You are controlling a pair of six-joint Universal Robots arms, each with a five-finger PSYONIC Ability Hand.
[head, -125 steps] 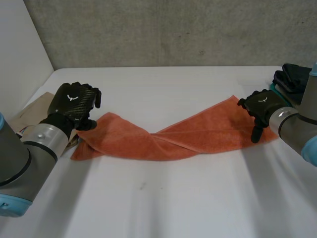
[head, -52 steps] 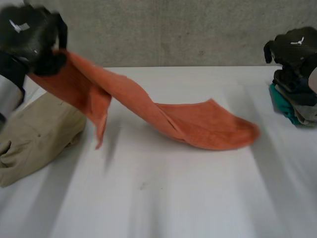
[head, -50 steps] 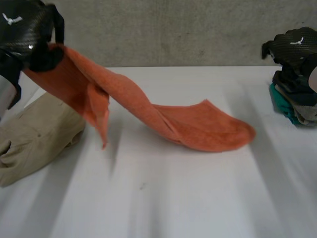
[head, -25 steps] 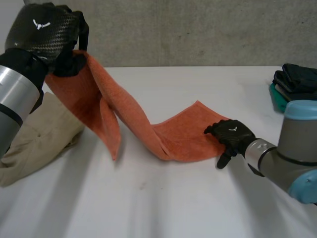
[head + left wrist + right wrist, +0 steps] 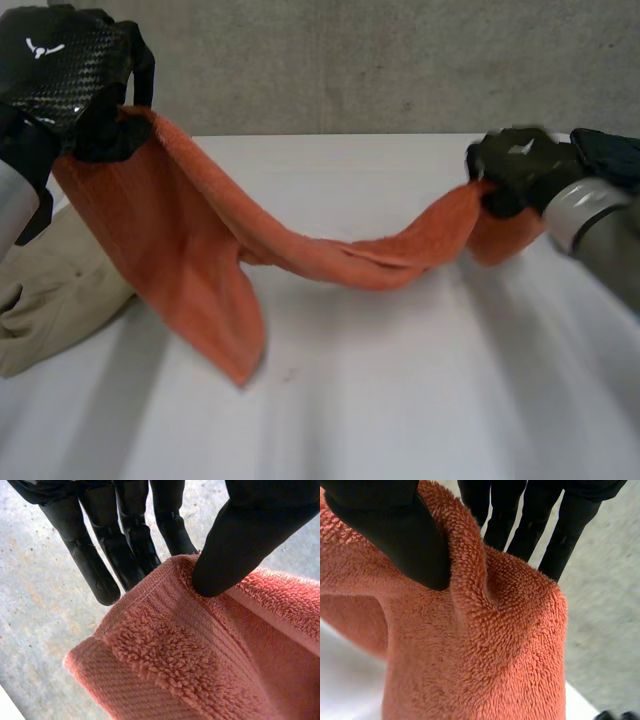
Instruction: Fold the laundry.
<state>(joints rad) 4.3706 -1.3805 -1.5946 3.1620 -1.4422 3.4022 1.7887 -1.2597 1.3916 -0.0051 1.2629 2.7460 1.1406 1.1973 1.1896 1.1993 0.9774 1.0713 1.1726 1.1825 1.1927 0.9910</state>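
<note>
The white tabletop (image 5: 420, 400) is lying bare in front of the orange towel (image 5: 190, 240), which is hanging stretched in the air from end to end. The towel's lowest corner is dangling nearest the camera, below its left end. Whether that tip is touching the tabletop cannot be told. Just left of the towel's hanging part, a beige garment (image 5: 50, 290) is lying crumpled on the tabletop, partly behind the cloth.

Further back, the towel's middle is sagging low, twisted into a narrow band, at or just above the tabletop. The left robot hand (image 5: 62, 70) is holding the towel's left end high, well above the surface. In the left wrist view its thumb (image 5: 245, 545) is pressing the hemmed edge near a corner against the straight fingers (image 5: 127, 550), so it is pinching the towel.

The right robot hand (image 5: 512, 165) is holding the towel's right end, lower than the left end. In the right wrist view its thumb (image 5: 395, 535) is pushing a ridge of the pile against the fingers (image 5: 570, 525) behind it, gripping the cloth at an edge.

Just beyond the towel's right end, a dark stack of clothes (image 5: 612, 152) is sitting. Behind the towel, a grey wall (image 5: 330, 60) is rising from the tabletop's far edge.
</note>
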